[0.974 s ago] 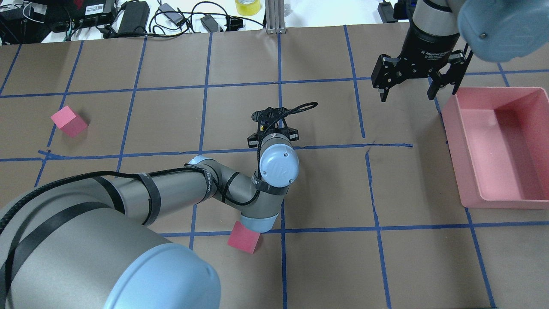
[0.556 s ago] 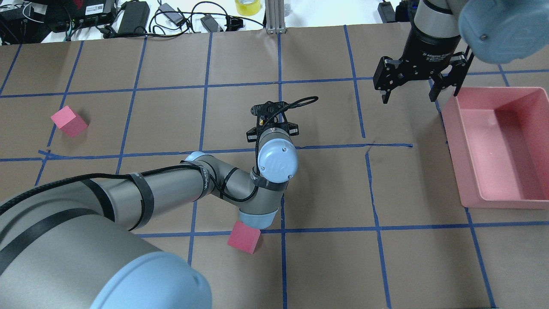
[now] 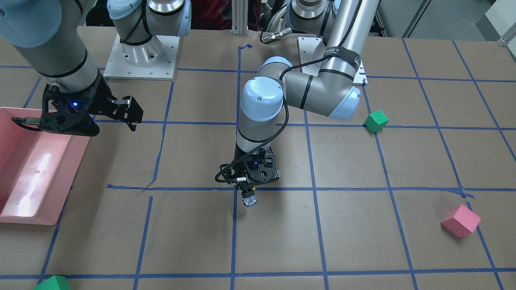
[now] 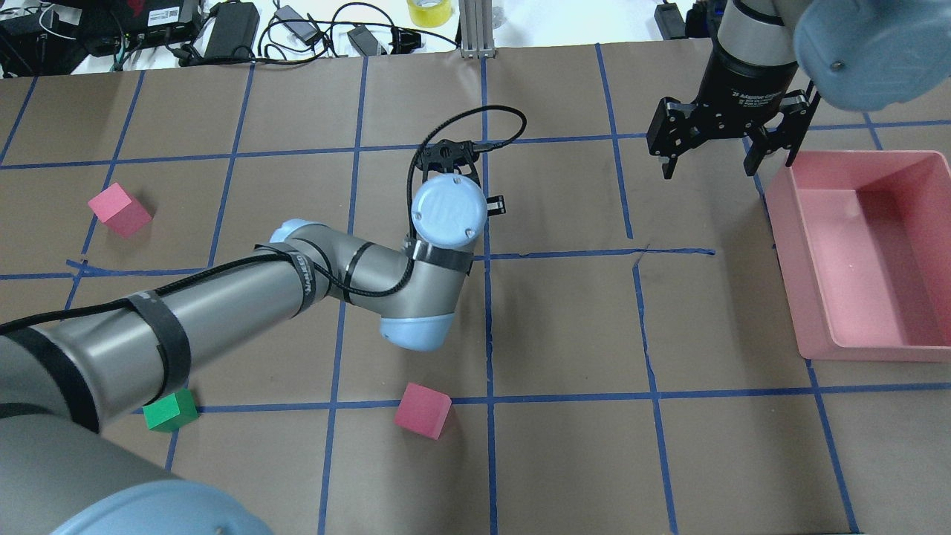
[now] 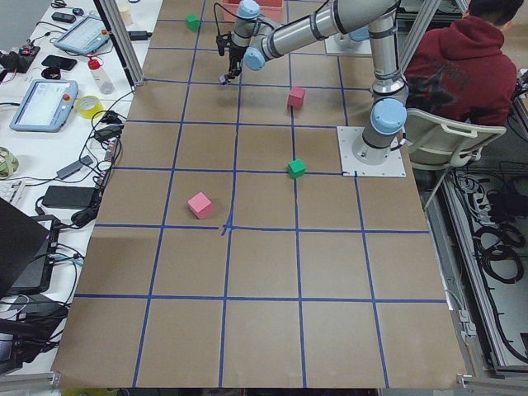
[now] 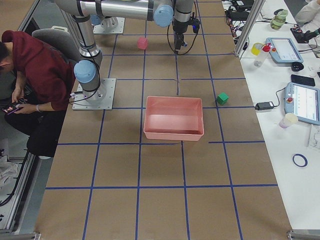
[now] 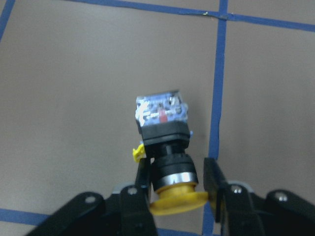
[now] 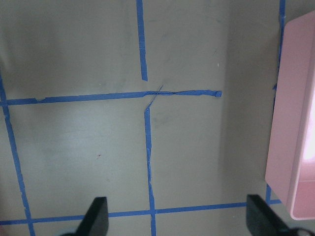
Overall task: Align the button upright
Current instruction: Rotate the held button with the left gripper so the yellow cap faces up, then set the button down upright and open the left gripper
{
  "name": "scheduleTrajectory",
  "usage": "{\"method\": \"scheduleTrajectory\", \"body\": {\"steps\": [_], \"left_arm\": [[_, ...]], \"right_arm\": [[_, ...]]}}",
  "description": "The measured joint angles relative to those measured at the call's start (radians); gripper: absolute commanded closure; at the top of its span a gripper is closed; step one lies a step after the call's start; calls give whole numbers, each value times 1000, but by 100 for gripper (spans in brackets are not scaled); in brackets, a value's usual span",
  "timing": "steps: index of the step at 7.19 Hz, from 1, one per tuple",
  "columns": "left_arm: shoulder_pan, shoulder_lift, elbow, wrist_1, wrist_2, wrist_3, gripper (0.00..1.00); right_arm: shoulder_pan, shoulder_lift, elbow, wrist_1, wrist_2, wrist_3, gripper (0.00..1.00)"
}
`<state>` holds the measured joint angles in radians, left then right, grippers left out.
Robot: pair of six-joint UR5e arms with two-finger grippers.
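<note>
The button (image 7: 162, 115) has a yellow cap, a black neck and a grey body end with a red mark. My left gripper (image 7: 174, 179) is shut on its neck just below the cap. The cap sits toward the gripper and the body end points down at the brown paper. In the front view the button (image 3: 249, 199) hangs under the left gripper (image 3: 250, 192) beside a blue tape line. In the overhead view the left wrist (image 4: 449, 210) hides both. My right gripper (image 4: 724, 160) is open and empty, hovering left of the pink bin (image 4: 787, 245).
A pink cube (image 4: 119, 210) lies far left and another pink cube (image 4: 422, 410) near the front centre. A green cube (image 4: 171, 410) sits under my left forearm. Another green cube (image 3: 52, 284) lies at the front view's bottom left. Cables and gear line the far table edge.
My left arm has risen with the button, uncovering the green cube. My right gripper has stayed still and open.
</note>
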<state>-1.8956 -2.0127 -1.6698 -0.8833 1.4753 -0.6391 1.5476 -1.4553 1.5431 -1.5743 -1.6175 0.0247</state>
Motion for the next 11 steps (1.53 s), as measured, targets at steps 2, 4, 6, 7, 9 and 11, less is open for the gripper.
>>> {"method": "scheduleTrajectory", "body": {"steps": [2, 4, 6, 7, 9, 11], "left_arm": [[45, -25, 86, -239, -213, -52, 100], [69, -75, 115, -329, -329, -67, 100], [88, -125, 159, -353, -331, -61, 100], [105, -143, 176, -369, -333, -60, 100], [133, -174, 196, -422, -398, -66, 100], [149, -205, 226, -476, -462, -70, 76]], "right_arm": [[-2, 3, 1, -3, 7, 2, 0], [-4, 4, 1, -3, 9, 3, 0], [-4, 4, 1, -3, 6, 5, 0], [-4, 4, 1, -4, 5, 5, 0], [-4, 4, 1, -4, 3, 6, 0], [-4, 4, 1, -3, 2, 6, 0]]}}
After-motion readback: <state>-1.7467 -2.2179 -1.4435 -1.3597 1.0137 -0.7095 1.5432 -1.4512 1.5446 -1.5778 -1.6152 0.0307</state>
